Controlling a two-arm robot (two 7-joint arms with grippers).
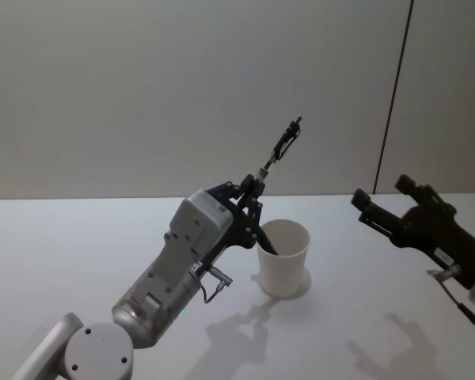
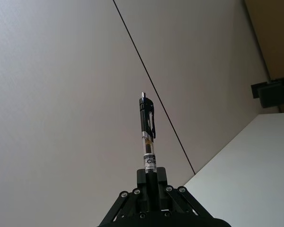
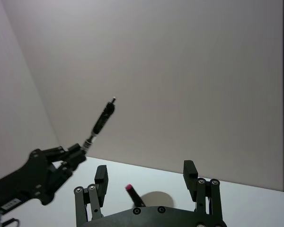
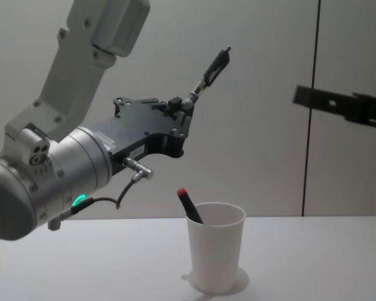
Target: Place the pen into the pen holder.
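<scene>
Your left gripper (image 1: 256, 185) clenches the pen (image 1: 285, 142) above the cup (image 1: 285, 265)'s left rim; a red-tipped marker (image 4: 189, 205) leans inside. Your right gripper (image 3: 146, 171) hangs released, well apart.

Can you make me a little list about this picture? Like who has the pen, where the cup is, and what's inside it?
left gripper: shut on the pen, raised in the air above the cup, a little to its left
pen: black, tilted, clicker end pointing up
pen holder: white paper cup, upright on the table
inside the cup: red-tipped pen, leaning on the rim
right gripper: open, holding nothing, up in the air to the right
job: held pen not yet in the cup
</scene>
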